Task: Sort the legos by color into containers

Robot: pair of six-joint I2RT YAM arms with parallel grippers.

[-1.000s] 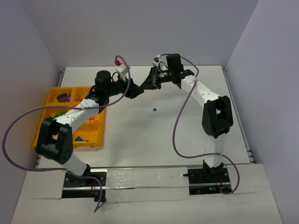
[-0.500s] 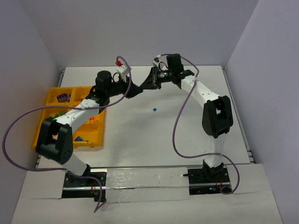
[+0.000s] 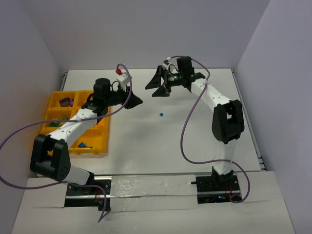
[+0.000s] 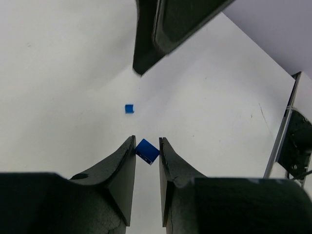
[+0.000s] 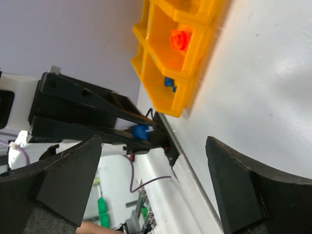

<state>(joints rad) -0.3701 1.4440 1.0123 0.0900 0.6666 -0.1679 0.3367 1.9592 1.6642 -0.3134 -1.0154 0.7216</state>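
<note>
- Two blue legos sit outside the yellow tray [image 3: 44, 127], both to its right.
- One blue brick [image 4: 146, 151] is pinched in the left claw [image 4: 146, 141], up off the surface [image 3: 195, 131].
- A second blue brick [image 3: 161, 114] lies alone on the surface, farther right of the tray.
- The right claw [image 3: 157, 86] is spread wide, holds nothing, and is farthest from the tray.
- Inside the tray lie purple bits [image 3: 65, 102], green bits [image 3: 59, 118], orange bits [image 3: 97, 124] and blue bits [image 3: 82, 145].
</note>
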